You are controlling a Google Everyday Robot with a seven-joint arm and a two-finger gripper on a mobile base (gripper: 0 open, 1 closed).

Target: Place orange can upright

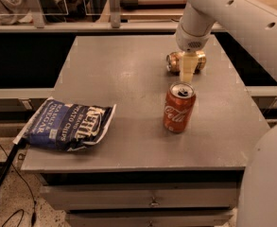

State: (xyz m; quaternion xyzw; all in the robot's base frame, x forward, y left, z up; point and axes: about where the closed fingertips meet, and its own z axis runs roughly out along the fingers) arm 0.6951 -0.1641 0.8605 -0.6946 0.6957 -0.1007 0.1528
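The orange can (174, 62) lies on its side at the back right of the grey table (128, 74), showing golden-tan metal. My gripper (187, 70) hangs from the white arm (209, 13) at a slant in front of the can's middle and hides part of it; the can shows on both sides of it. A red Coca-Cola can (179, 108) stands upright just in front of the gripper, nearer the camera.
A blue potato chip bag (67, 124) lies flat at the table's front left corner. A dark gap and a rail with clutter run behind the table. Drawers sit below the front edge. The white arm's body fills the right edge.
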